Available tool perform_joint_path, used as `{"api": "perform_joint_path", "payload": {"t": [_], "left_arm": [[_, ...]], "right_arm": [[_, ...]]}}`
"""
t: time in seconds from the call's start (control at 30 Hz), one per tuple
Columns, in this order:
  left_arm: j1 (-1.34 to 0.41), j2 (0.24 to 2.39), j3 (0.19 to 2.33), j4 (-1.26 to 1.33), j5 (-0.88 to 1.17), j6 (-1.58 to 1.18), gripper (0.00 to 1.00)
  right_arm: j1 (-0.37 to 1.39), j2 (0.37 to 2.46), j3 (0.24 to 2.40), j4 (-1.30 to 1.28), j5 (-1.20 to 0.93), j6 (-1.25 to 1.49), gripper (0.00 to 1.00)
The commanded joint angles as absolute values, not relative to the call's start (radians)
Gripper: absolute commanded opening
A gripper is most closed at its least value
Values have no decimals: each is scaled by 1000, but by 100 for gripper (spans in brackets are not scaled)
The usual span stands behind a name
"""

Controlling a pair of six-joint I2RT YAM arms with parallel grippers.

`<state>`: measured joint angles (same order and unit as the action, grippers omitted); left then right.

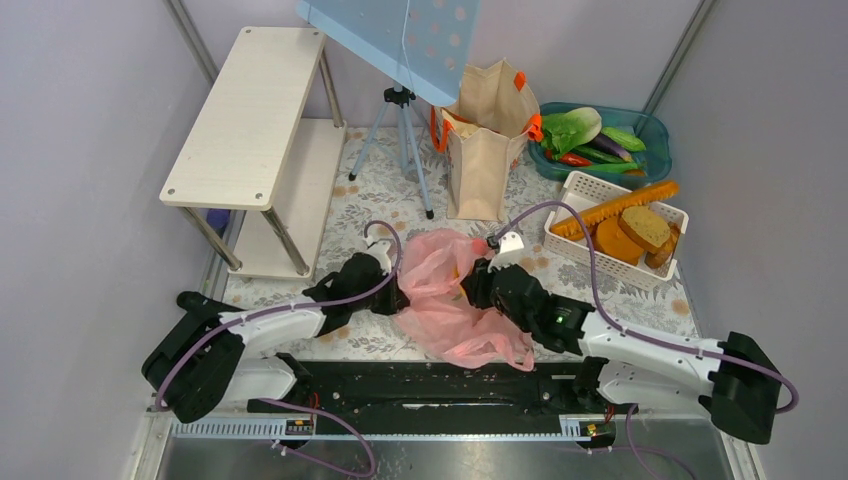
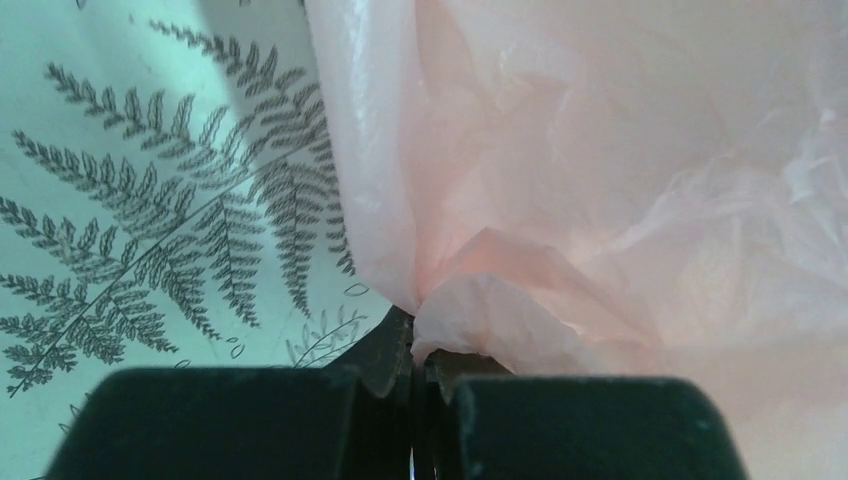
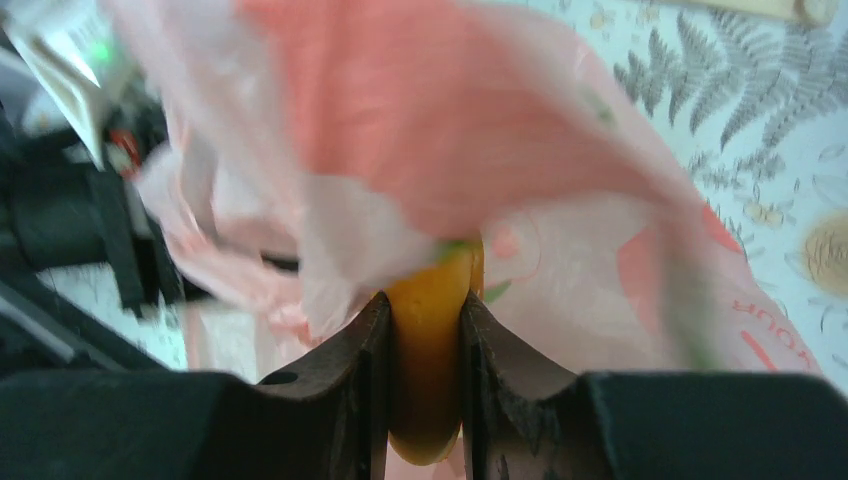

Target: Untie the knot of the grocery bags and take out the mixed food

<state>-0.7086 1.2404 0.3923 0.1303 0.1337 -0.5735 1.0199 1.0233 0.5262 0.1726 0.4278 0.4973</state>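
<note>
The pink grocery bag (image 1: 440,300) lies crumpled on the fern-print table between my two arms. At the bag's left edge, my left gripper (image 1: 397,298) is shut on a pinched fold of the pink plastic (image 2: 480,310), with the jaws pressed together (image 2: 418,340). My right gripper (image 1: 470,285) is at the bag's right side. In the right wrist view it (image 3: 425,310) is shut on a smooth orange-yellow piece of the mixed food (image 3: 428,370), which stands upright between the fingers. Pink film (image 3: 420,130) drapes over the top of the piece. Whatever else the bag holds is hidden.
A beige tote with orange handles (image 1: 485,140) stands behind the bag. To the right sit a blue-green basin of vegetables (image 1: 655,135) and a white basket of bread (image 1: 580,185). A white shelf (image 1: 250,110) and a tripod (image 1: 400,135) stand at the back left.
</note>
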Motion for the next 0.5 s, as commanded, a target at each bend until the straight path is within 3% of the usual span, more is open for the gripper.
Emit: {"api": "perform_joint_path", "payload": {"t": [0.0,0.27,0.47], "left_arm": [[-704,1189,494,80,108,-657,0],[-658,1197,666,-123,125,-665,0],[-606,1290,838,-407,163,-529,0]], "right_arm": [[1015,949,575,-138,321,526,19],[1016,790,627,-266,29,538,18],[1016,699,761,-308,15,542,19]]}}
